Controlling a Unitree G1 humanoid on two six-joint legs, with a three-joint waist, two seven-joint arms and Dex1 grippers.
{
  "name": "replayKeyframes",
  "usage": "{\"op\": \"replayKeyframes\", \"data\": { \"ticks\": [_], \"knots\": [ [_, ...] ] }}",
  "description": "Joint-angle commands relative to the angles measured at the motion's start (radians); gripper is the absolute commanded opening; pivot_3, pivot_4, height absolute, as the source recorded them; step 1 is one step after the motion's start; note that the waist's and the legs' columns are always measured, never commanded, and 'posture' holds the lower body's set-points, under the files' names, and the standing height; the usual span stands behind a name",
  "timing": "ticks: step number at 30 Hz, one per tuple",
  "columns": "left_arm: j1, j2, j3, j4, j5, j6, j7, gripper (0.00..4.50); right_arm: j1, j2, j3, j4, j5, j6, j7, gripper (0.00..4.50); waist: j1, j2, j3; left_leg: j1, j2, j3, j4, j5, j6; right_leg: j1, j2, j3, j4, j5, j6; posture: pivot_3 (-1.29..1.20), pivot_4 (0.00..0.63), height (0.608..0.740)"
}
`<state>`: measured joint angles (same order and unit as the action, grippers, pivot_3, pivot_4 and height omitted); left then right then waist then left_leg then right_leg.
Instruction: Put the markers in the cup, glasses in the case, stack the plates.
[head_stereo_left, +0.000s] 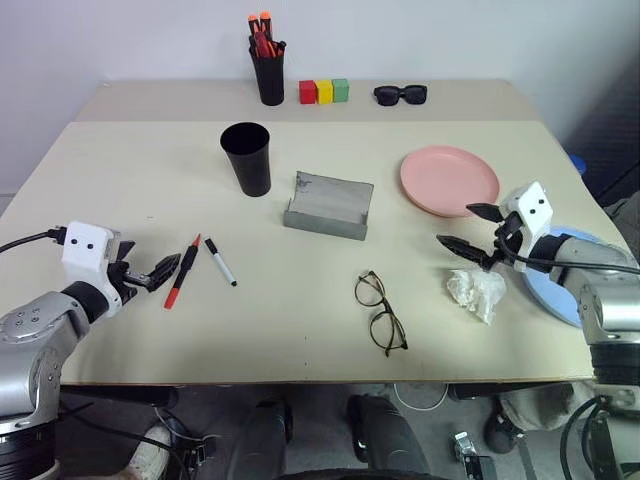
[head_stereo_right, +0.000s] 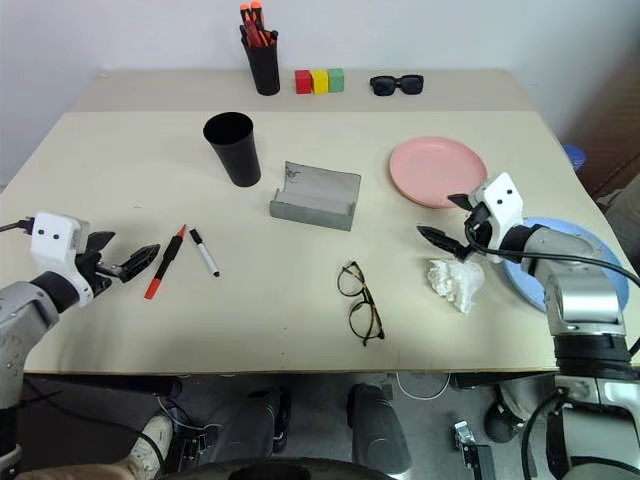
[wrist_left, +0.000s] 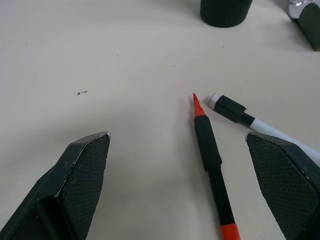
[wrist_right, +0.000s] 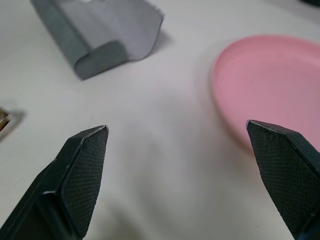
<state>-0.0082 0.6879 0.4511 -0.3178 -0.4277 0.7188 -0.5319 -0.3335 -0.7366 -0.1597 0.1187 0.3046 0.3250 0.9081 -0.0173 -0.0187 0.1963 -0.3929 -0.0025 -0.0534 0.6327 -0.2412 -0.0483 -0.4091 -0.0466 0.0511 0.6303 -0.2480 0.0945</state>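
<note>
a lab-like test room: plain white wall (head_stereo_left: 450, 35), bare beige table (head_stereo_left: 120, 180), loose cables (head_stereo_left: 420, 398) on the floor.

beige worktop (head_stereo_left: 150, 190): cup (head_stereo_left: 246, 157) upper centre, case (head_stereo_left: 328, 206) centre, pink plate (head_stereo_left: 449, 180) upper right, markers (head_stereo_left: 200, 268) lower left, glasses (head_stereo_left: 380, 312) lower centre.

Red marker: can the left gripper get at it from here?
Probably yes. The left gripper is open, beside the red marker, with bare table between; the white marker lies just beyond.
</note>
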Motion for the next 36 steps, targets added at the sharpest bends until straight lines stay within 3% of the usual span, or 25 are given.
{"op": "replayKeyframes", "data": {
  "ticks": [1, 11, 20, 27, 36],
  "knots": [
    [-0.005, 0.023, 0.03, -0.031, -0.019, 0.005, -0.008, 4.46, 0.003, 0.003, -0.013, -0.066, 0.02, 0.01, -0.013, 4.5, 0.0, 0.0, 0.0, 0.0, 0.0, 0.0, 0.0, 0.0, 0.0, 0.0, 0.0, 0.0, 0.0, 0.0, 0.0, 0.0, 0.15, 0.74],
    [-0.037, 0.022, 0.002, -0.033, -0.013, 0.025, 0.012, 4.46, -0.008, 0.03, 0.007, -0.116, 0.021, 0.044, -0.047, 4.5, 0.0, 0.0, 0.0, 0.0, 0.0, 0.0, 0.0, 0.0, 0.0, 0.0, 0.0, 0.0, 0.0, 0.0, 0.0, 0.0, 0.15, 0.74],
    [-0.061, -0.005, 0.016, -0.06, -0.018, 0.086, 0.099, 4.46, -0.123, 0.123, 0.107, -0.11, -0.002, 0.024, -0.082, 4.5, -0.005, 0.0, 0.0, 0.001, 0.0, 0.0, 0.0, 0.0, 0.0, 0.0, 0.001, 0.0, 0.001, 0.001, 0.002, 0.0, 0.15, 0.74],
    [-0.115, 0.008, 0.013, -0.094, -0.088, 0.358, 0.173, 4.46, -0.174, 0.208, 0.246, -0.216, -0.013, 0.039, -0.061, 4.5, -0.001, 0.0, 0.0, 0.0, 0.0, -0.002, 0.0, 0.0, 0.0, 0.0, 0.001, -0.001, 0.001, 0.002, 0.004, 0.0, 0.15, 0.74],
    [-0.299, -0.021, 0.003, -0.051, -0.142, 0.674, 0.244, 4.46, -0.13, 0.257, 0.361, -0.379, -0.018, 0.098, -0.077, 4.5, -0.002, -0.001, 0.0, 0.0, 0.0, -0.003, 0.0, 0.0, 0.0, 0.001, 0.001, -0.002, 0.002, 0.002, 0.004, 0.0, 0.15, 0.74]
  ]
}}
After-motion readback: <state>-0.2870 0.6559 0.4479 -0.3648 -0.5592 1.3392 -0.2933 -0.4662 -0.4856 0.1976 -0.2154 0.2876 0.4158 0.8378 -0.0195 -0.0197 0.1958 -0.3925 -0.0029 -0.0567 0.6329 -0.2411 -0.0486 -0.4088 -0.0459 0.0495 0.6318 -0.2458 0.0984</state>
